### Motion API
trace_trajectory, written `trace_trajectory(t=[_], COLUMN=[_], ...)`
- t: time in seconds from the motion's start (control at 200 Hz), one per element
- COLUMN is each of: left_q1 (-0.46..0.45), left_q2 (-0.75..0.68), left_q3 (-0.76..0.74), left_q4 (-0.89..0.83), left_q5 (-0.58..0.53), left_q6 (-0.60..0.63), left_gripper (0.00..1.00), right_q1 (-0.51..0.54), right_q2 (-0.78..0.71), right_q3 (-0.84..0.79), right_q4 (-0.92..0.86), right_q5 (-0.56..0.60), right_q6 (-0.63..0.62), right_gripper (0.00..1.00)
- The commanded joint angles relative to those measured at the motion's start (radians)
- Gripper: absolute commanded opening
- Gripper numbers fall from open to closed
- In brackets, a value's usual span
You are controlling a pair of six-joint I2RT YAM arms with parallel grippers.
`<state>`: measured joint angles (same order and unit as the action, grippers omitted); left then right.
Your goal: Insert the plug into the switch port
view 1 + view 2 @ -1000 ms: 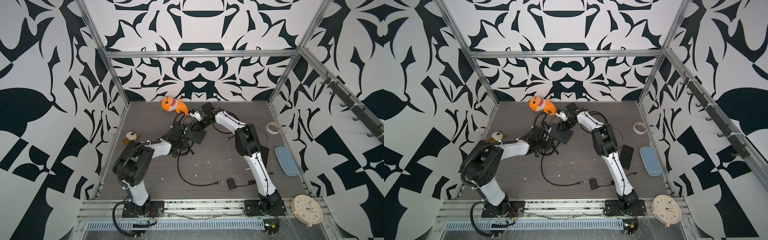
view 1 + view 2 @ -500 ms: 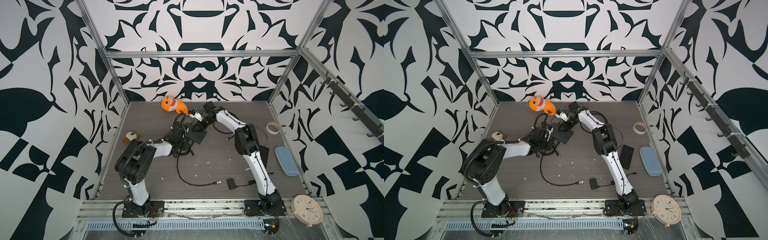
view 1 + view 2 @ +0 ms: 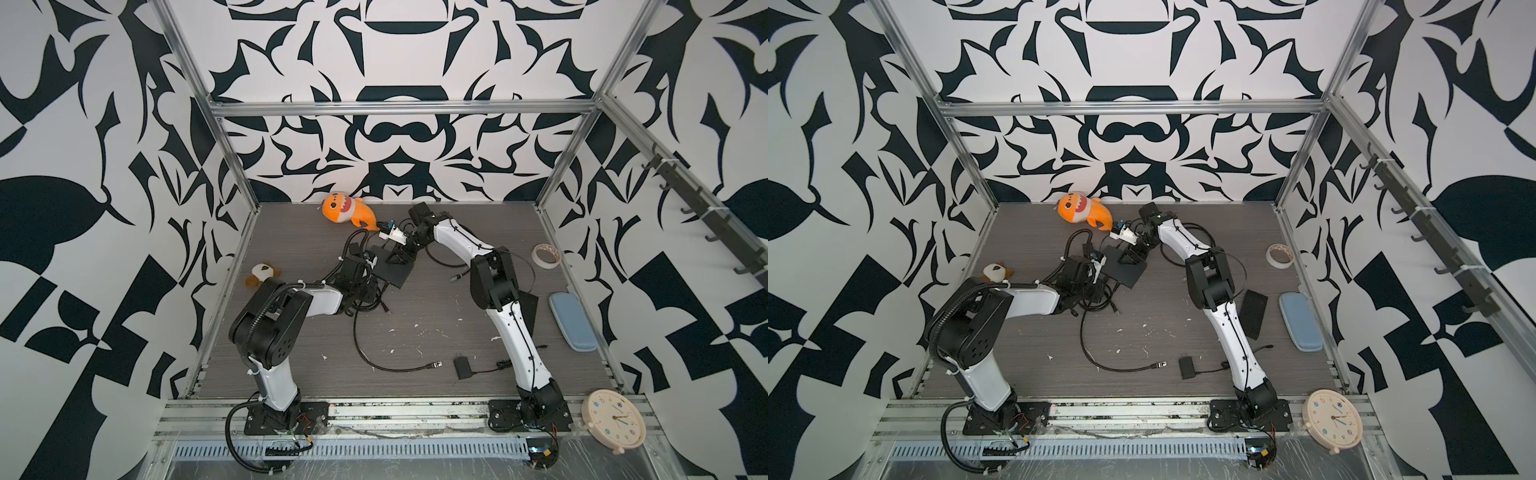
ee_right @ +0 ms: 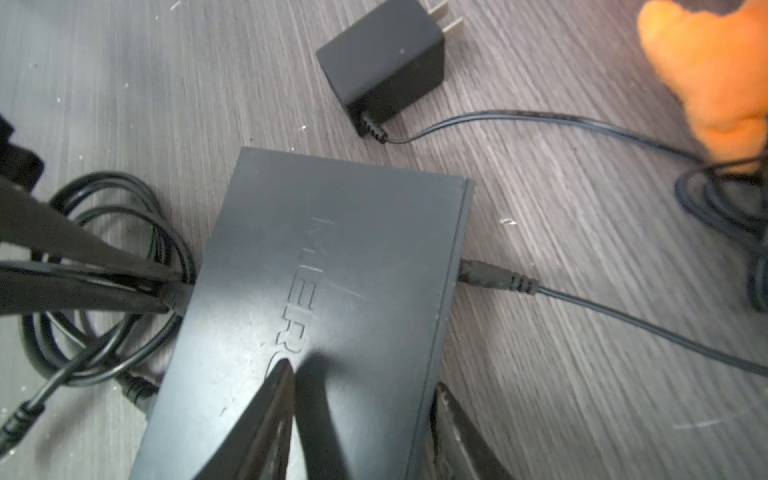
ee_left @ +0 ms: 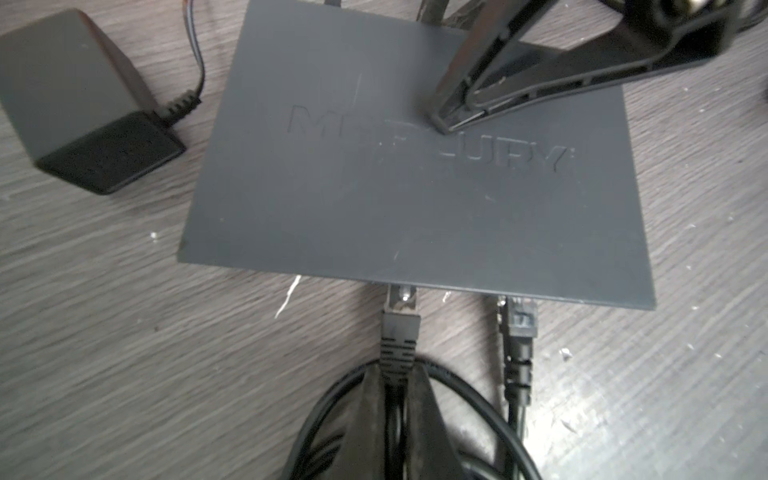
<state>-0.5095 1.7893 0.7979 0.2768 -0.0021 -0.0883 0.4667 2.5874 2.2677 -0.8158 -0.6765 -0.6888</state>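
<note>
The switch is a flat dark grey box lying on the wood-grain floor in both top views. My left gripper is shut on the black cable right behind the plug. The plug's clear tip reaches under the switch's near edge, and the port itself is hidden. My right gripper stands open over the switch, one finger resting on its top face and the other beside its side edge.
A second cable plug sits at the same edge. A power adapter and an orange plush shark lie close by. Cable loops surround my left gripper. A tape roll, a blue case and a clock lie on the right.
My left gripper has closed on the cable behind the plug, and its arm has shifted slightly toward the switch. The right gripper has stayed on the switch.
</note>
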Motion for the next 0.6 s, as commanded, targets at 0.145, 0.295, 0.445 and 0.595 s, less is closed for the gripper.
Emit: trace_trajectory(t=[0.145, 0.295, 0.445, 0.595], left_q1=[0.007, 0.011, 0.040, 0.087], left_q2=[0.141, 0.141, 0.096, 0.070], left_q3=[0.083, 0.078, 0.060, 0.060], left_q4=[0.210, 0.227, 0.179, 0.112], left_q5=[0.033, 0.009, -0.032, -0.074], left_q6=[0.010, -0.007, -0.032, -0.068], left_gripper=[0.00, 0.02, 0.07, 0.13], right_q1=[0.222, 0.220, 0.158, 0.051], right_q2=[0.106, 0.092, 0.020, -0.040], right_q3=[-0.102, -0.100, -0.131, -0.124], right_q4=[-0.576, -0.564, -0.266, 0.065], right_q5=[-0.304, -0.290, -0.141, 0.058], right_q6=[-0.159, -0.149, 0.174, 0.579], right_gripper=[0.42, 0.42, 0.46, 0.49])
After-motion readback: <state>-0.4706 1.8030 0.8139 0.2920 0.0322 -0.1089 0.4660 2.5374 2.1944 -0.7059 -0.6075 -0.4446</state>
